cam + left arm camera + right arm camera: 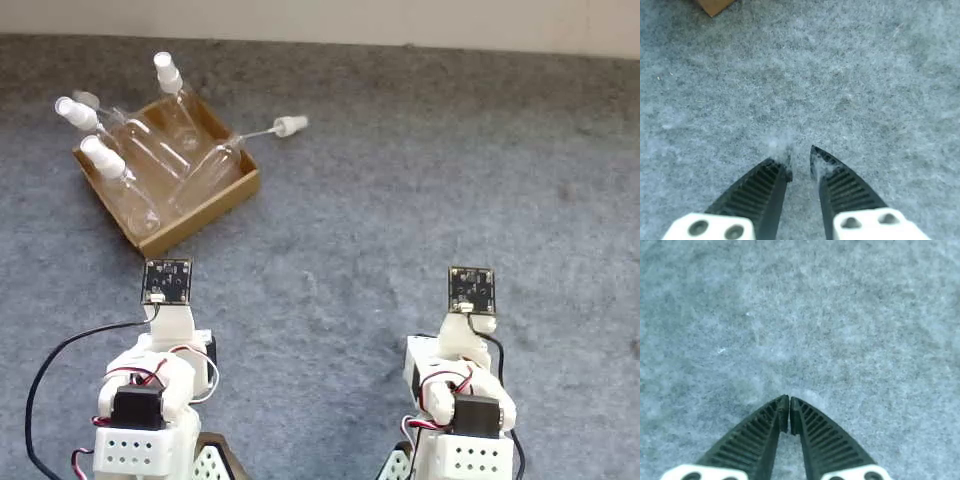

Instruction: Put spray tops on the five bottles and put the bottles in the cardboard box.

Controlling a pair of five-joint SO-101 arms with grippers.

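The cardboard box [200, 215] sits toward ten o'clock on the grey carpeted table [430, 170], holding clear bottles [135, 200] laid on their sides, three of them capped in white. One spray top [291, 125] lies outside the box at its two o'clock, its thin tube running to the neck of the rightmost bottle [205, 175]. Near seven o'clock the left gripper [800, 162] hangs over the carpet, released, tips slightly apart; near five o'clock the right gripper [789, 412] is clenched on nothing
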